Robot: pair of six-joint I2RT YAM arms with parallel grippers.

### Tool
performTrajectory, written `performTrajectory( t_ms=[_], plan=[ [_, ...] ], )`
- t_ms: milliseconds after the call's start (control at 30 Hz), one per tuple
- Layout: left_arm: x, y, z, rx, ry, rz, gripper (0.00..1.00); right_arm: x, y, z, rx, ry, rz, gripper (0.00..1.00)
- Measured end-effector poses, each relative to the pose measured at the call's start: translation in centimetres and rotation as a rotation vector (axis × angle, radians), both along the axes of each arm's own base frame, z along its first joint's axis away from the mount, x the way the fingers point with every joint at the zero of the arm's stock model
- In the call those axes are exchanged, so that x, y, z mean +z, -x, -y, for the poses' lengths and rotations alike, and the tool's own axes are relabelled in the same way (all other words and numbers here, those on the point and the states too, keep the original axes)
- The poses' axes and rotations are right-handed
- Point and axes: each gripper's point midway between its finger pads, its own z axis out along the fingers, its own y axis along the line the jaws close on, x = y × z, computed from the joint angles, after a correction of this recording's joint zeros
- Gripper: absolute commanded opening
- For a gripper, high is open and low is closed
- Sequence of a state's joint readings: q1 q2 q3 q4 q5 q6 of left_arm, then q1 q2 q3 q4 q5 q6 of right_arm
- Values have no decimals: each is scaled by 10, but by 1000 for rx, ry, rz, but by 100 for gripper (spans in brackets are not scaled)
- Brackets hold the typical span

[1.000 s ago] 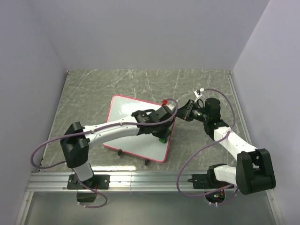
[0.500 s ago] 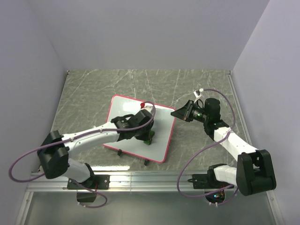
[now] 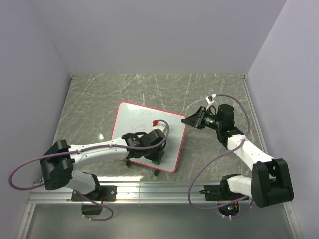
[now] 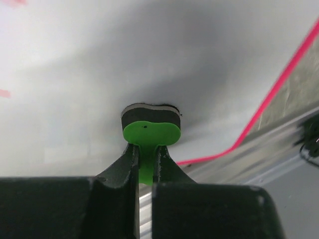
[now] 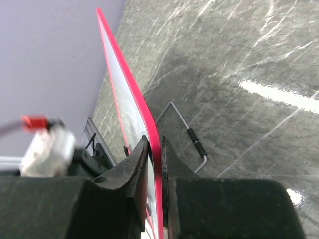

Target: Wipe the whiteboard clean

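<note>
My left gripper (image 4: 145, 158) pinches the green eraser (image 4: 150, 133) by its tab, with the pad pressed on the whiteboard (image 3: 133, 115), which sits mid-table. A faint scribble (image 3: 138, 128) on it is too small to read. My right gripper (image 5: 154, 149) clamps the board's red right edge. The table (image 3: 94, 99) is grey and marbled, and the walls (image 3: 149, 35) are pale lilac.
</note>
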State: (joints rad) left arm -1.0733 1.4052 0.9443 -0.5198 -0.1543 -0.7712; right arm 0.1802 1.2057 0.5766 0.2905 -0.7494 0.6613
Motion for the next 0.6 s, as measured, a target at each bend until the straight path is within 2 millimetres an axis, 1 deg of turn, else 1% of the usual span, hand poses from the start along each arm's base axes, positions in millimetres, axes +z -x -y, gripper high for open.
performTrajectory(
  t_ms=[133, 200, 267, 400, 467, 500, 600],
  plan=[
    [-13, 25, 10, -81, -50, -25, 0, 0, -1, 0, 0, 1, 0, 0],
    [-17, 34, 12, -106, -66, -33, 0, 0, -1, 0, 0, 1, 1, 0],
    [-20, 37, 12, -105, -68, -37, 0, 0, 0, 0, 2, 0, 1, 0],
    [-18, 35, 10, -83, -60, -43, 0, 0, 0, 0, 3, 1, 4, 0],
    [-17, 31, 5, -67, -64, -50, 0, 0, 0, 0, 3, 1, 4, 0],
    [-16, 27, 1, -57, -68, -52, 0, 0, 0, 0, 2, 1, 5, 0],
    [-9, 6, -17, 4, -83, -50, 0, 1, -1, 0, 0, 1, 8, 0]
  ],
)
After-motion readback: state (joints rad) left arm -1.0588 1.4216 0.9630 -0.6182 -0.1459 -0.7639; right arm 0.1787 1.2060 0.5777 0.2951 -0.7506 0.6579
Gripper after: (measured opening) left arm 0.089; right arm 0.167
